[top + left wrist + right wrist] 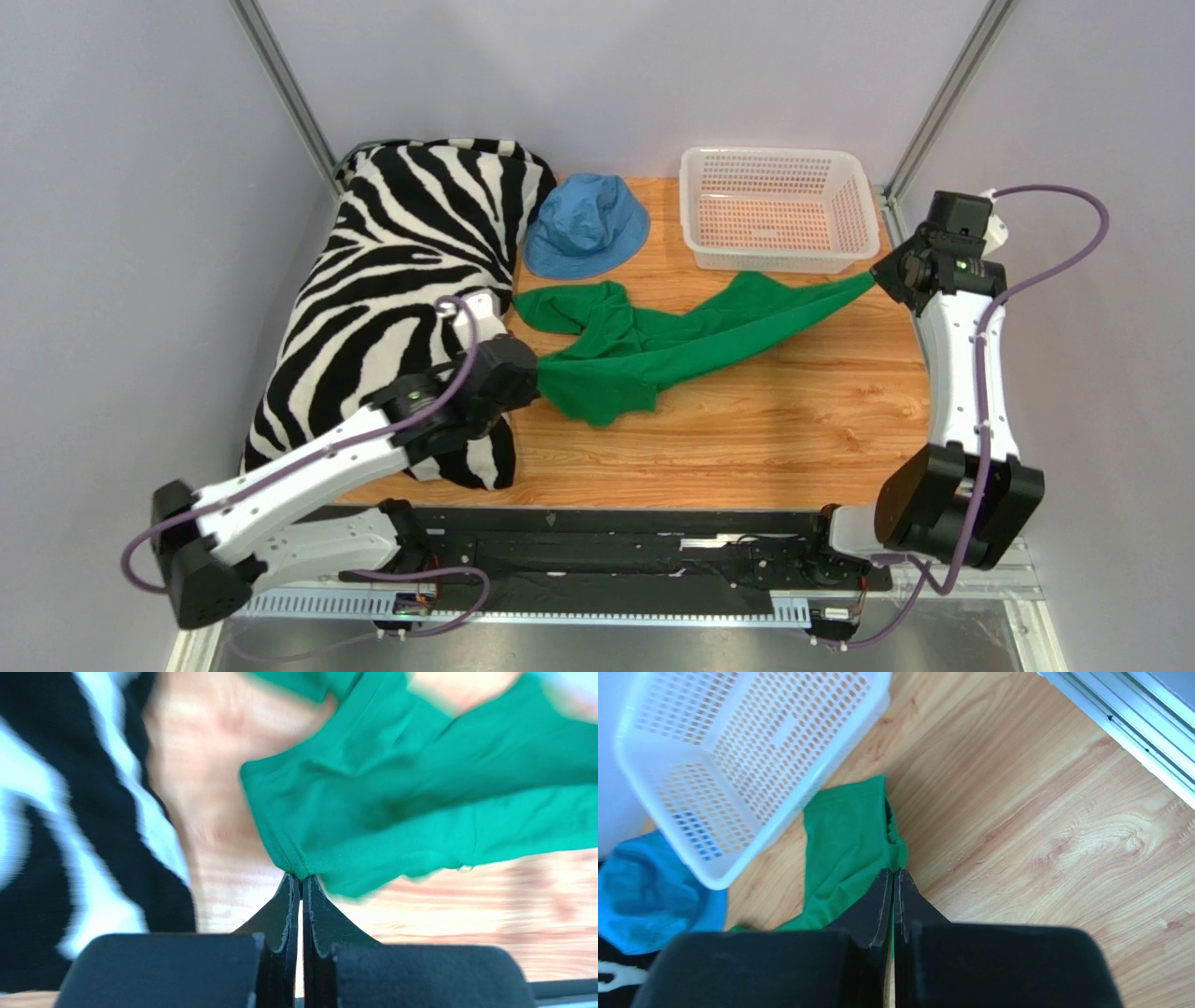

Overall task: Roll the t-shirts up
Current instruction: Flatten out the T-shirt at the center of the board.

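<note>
Left pincer (pixel 302 880) and right pincer (pixel 894 873) each pinch opposite ends of the one green t-shirt (pixel 673 343) stretched between them.

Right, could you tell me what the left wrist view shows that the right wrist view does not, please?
Only the left wrist view shows the left gripper, shut on a bunched edge of the green t-shirt, with the zebra pillow broad alongside. Only the right wrist view shows the right gripper, shut on another edge of the shirt, plus the white basket, the blue hat and the metal rail; a dark sliver at its lower left may be the pillow. Both show the t-shirt and the wooden table.
</note>
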Available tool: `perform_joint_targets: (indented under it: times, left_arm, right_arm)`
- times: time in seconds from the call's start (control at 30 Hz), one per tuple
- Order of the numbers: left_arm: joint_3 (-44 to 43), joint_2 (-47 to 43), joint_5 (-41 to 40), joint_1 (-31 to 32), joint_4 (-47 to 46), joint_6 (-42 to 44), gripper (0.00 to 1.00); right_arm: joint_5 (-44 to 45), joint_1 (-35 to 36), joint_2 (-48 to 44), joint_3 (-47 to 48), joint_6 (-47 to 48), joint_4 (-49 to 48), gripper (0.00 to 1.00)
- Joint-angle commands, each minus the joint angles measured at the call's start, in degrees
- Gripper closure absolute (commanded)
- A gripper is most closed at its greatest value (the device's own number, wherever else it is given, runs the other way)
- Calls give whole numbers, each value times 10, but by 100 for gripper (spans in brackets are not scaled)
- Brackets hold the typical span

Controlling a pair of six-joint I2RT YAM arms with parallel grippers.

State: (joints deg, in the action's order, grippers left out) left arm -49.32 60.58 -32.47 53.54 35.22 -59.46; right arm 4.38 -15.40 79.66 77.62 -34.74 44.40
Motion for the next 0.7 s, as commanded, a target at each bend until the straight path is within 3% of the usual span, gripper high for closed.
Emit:
perform_joint_targets:
  times: [0.0, 0.3, 0.67]
  left_arm:
    - [-67, -102, -78, -3, 83, 95, 100]
    - [-268, -144, -91, -4, 44, 283, 100]
    - [-411, -130, -77, -4, -41, 384, 100]
  right_arm:
    - [-12, -2, -67, 33, -16, 16, 100]
    - [-32, -8, -143, 180, -41, 103, 100]
    - [-22, -12, -164, 372, -45, 170, 100]
